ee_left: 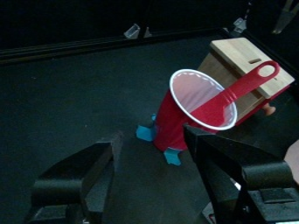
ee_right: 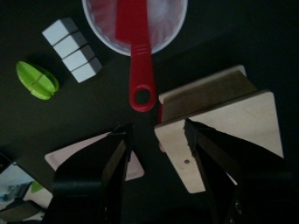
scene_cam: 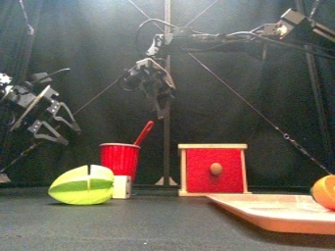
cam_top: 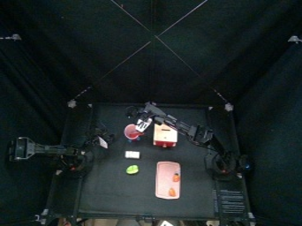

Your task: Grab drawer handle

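The drawer (scene_cam: pixel 214 169) is a small box with a red front and a round handle (scene_cam: pixel 216 169) at its middle. It stands right of the red cup (scene_cam: pixel 120 157), which holds a red toy knife. My right gripper (scene_cam: pixel 157 96) hangs open well above the cup and drawer, reached in from the right. The right wrist view looks down on the drawer's pale top (ee_right: pixel 228 122) between the open jaws of the right gripper (ee_right: pixel 163 144). My left gripper (ee_left: pixel 158 179) is open at the table's left, facing the cup (ee_left: pixel 201 98) and the drawer (ee_left: pixel 243 63).
A green wedge (scene_cam: pixel 81 184) and a white block (scene_cam: pixel 121 186) lie in front of the cup. A pink tray (scene_cam: pixel 268 211) with an orange thing (scene_cam: pixel 324 191) sits at the front right. Small blue pieces (ee_left: pixel 162 147) lie by the cup's foot.
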